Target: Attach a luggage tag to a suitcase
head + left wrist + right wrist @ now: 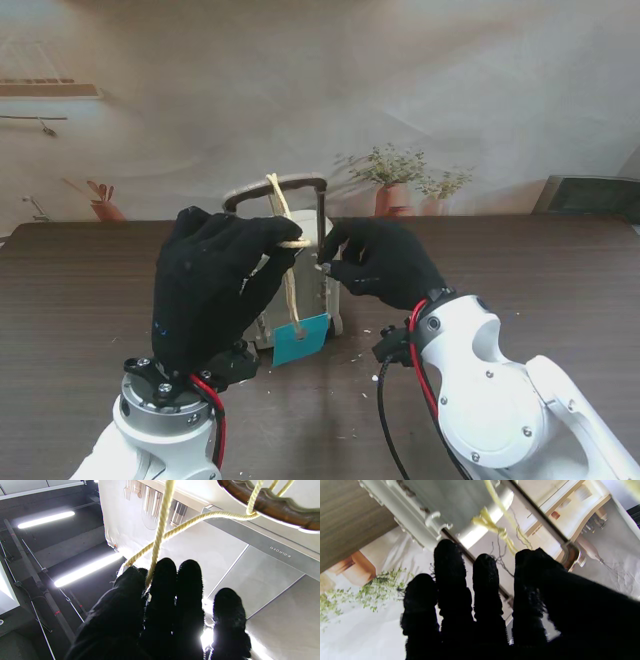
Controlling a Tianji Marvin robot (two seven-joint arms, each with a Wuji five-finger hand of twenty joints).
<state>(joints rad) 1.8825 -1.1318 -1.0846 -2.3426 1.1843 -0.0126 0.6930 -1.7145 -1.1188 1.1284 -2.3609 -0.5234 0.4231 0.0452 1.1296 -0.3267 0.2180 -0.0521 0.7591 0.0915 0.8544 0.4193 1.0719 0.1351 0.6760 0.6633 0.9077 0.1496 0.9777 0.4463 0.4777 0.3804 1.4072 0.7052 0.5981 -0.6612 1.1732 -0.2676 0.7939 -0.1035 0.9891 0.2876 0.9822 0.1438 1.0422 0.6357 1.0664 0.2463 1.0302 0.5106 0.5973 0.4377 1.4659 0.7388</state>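
Cream cord loops over the suitcase handle, pinched by the left robot hand; the blue tag dangles against the case front on the counter. The right robot hand moves in the air by the case's handle bar, fingers curled; whether it grips anything I cannot tell. A loose pinch could let the cord slide off the handle. No containers hold anything visible.

Dark wood-grain table, printed backdrop with potted plants, ceiling lights
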